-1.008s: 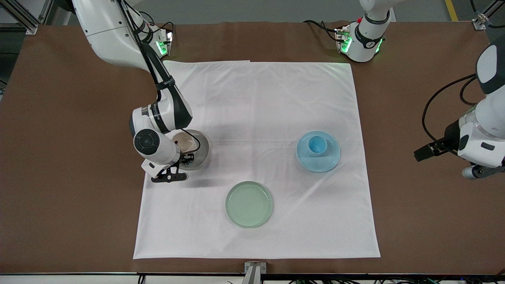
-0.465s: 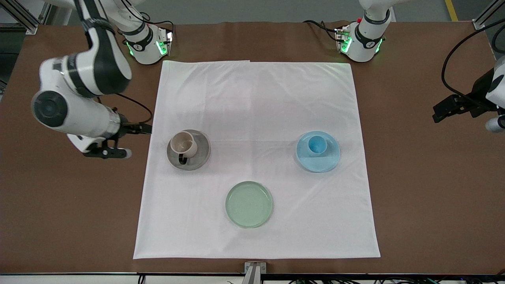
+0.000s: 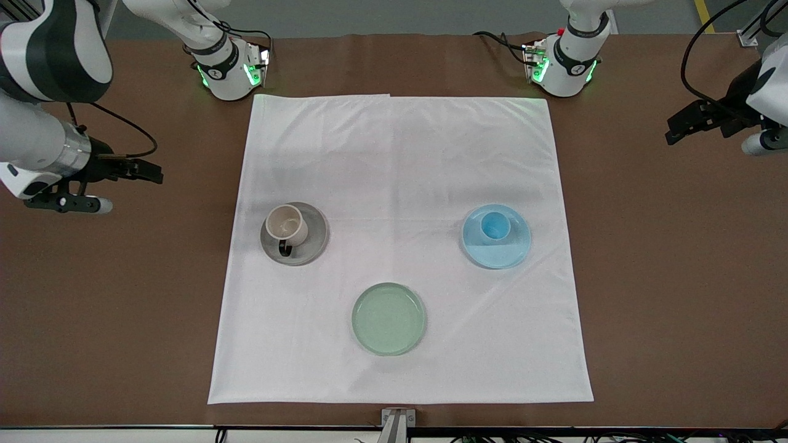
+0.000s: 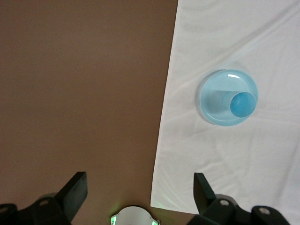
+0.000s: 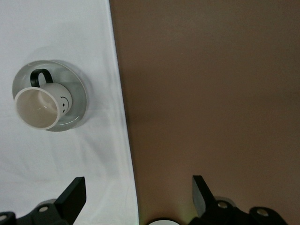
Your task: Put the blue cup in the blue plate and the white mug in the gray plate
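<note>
Both placements looked done: the blue cup (image 3: 494, 226) stood upright in the blue plate (image 3: 511, 252), off-centre toward the edge farther from the front camera, toward the left arm's end of the cloth (image 3: 400, 154); the mug (image 3: 287, 224) stood in the gray plate (image 3: 314, 243) toward the right arm's end, its dark handle pointing toward the front camera and resting over the plate's floor; the right wrist view showed the same, with the mug (image 5: 42, 107) well inside the gray plate's rim (image 5: 78, 96); the left wrist view showed the cup (image 4: 243, 104) inside the blue plate (image 4: 213, 101). The green plate (image 3: 388, 318) lay empty, nearer the front camera, between the other two and apart from both. The left gripper (image 3: 680, 126) hung over bare table off the cloth's edge at its own end, fingers spread apart and holding nothing; the right gripper (image 3: 140, 171) hung over bare table at its end, likewise spread and empty. Judging from this, nothing of the task seemed left except for the arms to park; neither vessel looked tilted or perched on a rim, so I saw no reason for a correction.
</note>
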Controlling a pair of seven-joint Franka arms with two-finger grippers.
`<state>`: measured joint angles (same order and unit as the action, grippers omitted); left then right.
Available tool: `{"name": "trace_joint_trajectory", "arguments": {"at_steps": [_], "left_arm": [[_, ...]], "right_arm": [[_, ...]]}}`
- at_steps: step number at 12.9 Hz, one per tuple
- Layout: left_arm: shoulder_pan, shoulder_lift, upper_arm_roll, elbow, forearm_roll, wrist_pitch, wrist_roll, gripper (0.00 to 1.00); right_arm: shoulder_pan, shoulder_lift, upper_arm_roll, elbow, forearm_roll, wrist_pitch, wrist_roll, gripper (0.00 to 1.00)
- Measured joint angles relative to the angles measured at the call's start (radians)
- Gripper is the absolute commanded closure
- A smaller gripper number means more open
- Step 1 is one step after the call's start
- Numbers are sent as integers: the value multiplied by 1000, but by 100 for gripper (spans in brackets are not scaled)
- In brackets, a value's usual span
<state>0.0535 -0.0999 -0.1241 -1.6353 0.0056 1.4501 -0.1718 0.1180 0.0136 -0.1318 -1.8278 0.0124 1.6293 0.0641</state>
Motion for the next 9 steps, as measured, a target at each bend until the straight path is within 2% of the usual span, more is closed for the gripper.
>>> {"name": "trace_joint_trajectory", "arguments": {"at_steps": [4,9], "left_arm": [[-22,-59,-1,-51,0,3,14,0],[-62,-64,-6,-49,0,15,14,0]], "right_arm": [[-78,-1,0,24,0,30,-100,0],[-83,-2,1,206,0,32,-105,0]]}}
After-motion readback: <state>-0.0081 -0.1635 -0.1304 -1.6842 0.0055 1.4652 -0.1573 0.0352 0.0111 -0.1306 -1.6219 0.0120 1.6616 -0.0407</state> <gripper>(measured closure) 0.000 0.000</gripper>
